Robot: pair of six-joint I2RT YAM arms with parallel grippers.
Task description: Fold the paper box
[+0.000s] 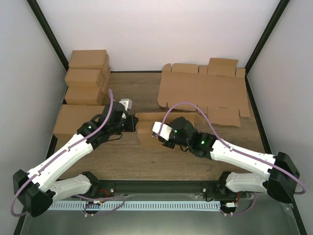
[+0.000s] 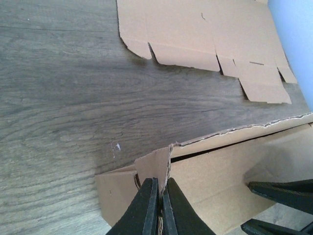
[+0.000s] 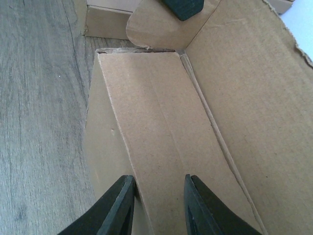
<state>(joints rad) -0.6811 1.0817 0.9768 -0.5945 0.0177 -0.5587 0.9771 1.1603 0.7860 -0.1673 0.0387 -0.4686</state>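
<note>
L wrist cam alone shows left gripper (image 2: 161, 182) clamped on paper box (image 2: 220, 171) corner tab. R wrist cam: right gripper (image 3: 157, 178) fingers apart, plain brown ribbed panel between them.

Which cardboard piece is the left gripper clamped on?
The central half-folded paper box: the left gripper pinches its upright tab. The flat sheets and cartons lie apart, untouched.

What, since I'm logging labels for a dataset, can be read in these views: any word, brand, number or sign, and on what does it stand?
No readable text in any view.
The paper box, the flat cardboard sheets and the stacked cartons: plain brown, no print on the faces shown.
The small white item: too small to tell whether it bears any marking.
</note>
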